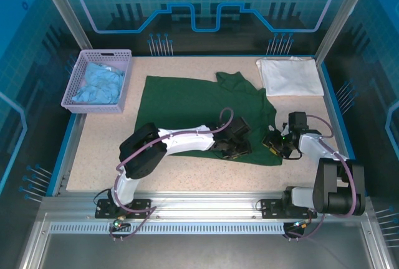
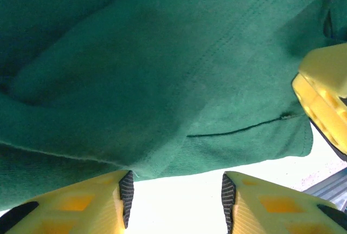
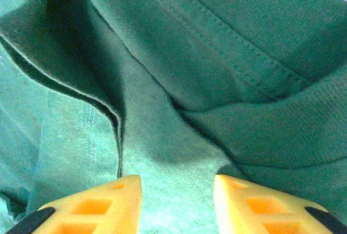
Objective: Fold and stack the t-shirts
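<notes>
**A:** Start at the jaws. What are they doing?

**B:** In the left wrist view the left gripper [image 2: 176,190] has its jaws apart. Bare bright table shows in the gap, and the hem of the green t-shirt [image 2: 162,82] lies just past the tips, so nothing is pinched. In the right wrist view the right gripper [image 3: 178,190] also has its jaws apart. Green cloth with a ribbed collar band fills the space between them, but I cannot tell whether they are nipping it.

**A:** And from above?

**B:** Both grippers sit low in the right half of the frame at the shirt's near edge, the left one [image 1: 234,151] over the cloth and the right one [image 1: 275,144] at its lower right corner. The green shirt [image 1: 187,104] lies spread across the centre of the table [image 1: 187,172], flat on its left side and rumpled toward the upper right.

**A:** How far along is the job?

**B:** 1 of the 2 looks done. The white t-shirt [image 1: 290,76] lies as a neat rectangle in the upper right, right beside the green one. The green one is unfolded, so I judge its folding is only beginning, and the stacking has not been done.

**A:** Anything else?

**B:** A lilac basket [image 1: 103,53] at upper left holds crumpled pale blue cloth [image 1: 96,85].
</notes>
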Tool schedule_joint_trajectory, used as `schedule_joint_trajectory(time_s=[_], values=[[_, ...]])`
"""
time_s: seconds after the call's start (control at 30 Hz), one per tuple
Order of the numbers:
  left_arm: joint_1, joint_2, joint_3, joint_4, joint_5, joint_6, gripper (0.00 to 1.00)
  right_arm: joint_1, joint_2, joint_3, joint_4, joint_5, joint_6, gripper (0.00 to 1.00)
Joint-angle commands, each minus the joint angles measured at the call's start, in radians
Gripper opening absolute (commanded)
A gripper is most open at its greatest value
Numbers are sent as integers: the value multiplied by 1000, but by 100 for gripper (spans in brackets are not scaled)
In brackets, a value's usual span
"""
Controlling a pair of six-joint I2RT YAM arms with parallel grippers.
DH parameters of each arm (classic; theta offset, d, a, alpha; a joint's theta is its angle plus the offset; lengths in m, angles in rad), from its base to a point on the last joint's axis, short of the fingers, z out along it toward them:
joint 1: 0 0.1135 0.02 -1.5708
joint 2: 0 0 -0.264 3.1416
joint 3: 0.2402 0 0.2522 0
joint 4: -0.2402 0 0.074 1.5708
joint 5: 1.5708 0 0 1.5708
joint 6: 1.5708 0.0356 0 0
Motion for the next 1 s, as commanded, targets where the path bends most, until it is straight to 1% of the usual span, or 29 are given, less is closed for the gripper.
schedule_joint_trajectory(time_s=[0.0, 0.33, 0.5, 0.7, 0.83, 0.97], values=[[-2, 11, -9, -2, -32, -42, 49, 9, 5, -8, 0, -10, -17, 40], [-3, 39, 19, -14, -57, -51, 48, 17, 10, -6, -1, -3, -17, 40], [1, 48, 31, -18, -71, -51, 44, 18, 6, -8, -2, 1, -16, 40], [8, 59, 50, -21, -80, -43, 31, 19, 3, -7, -2, 3, -16, 39], [18, 61, 55, -29, -90, -37, 15, 21, 3, -7, -3, 5, -16, 39], [31, 58, 59, -32, -98, -23, 2, 22, 1, -7, -5, 10, -15, 39]])
